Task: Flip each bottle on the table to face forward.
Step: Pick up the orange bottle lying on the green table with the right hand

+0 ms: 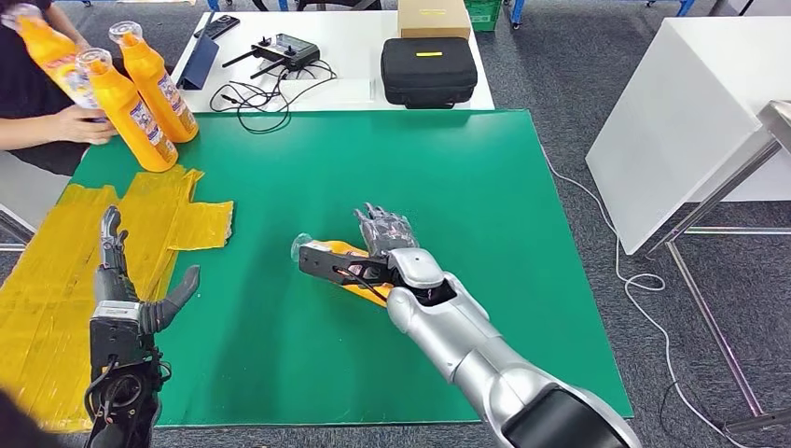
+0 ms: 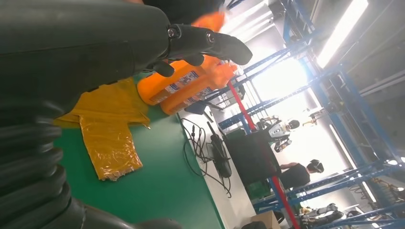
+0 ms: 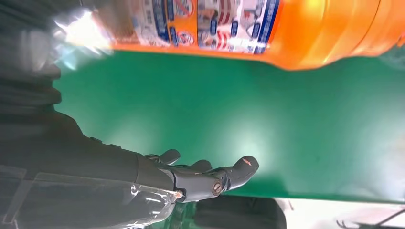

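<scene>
Mid-mat [image 1: 485, 187], the bottle [image 1: 328, 252] is lying on its side w/ our right hand [image 1: 384, 233] resting over it; the fingers are open, not clamping it. Left hand [image 1: 126, 280] is hovering w/ fingers apart. We're judging the bottle rigid plastic w/ a slick label, prob. weighty if full; we're favouring a grip at mid-body.

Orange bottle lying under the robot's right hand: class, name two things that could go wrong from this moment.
1. The right hand lies open beside the lying orange bottle, and the right wrist view shows its fingers spread and clear of it; a flip attempted now may push the bottle away instead of turning it.
2. A person's hand holds a tilted bottle behind the standing bottles near the open left hand; a left reach could knock them.
</scene>
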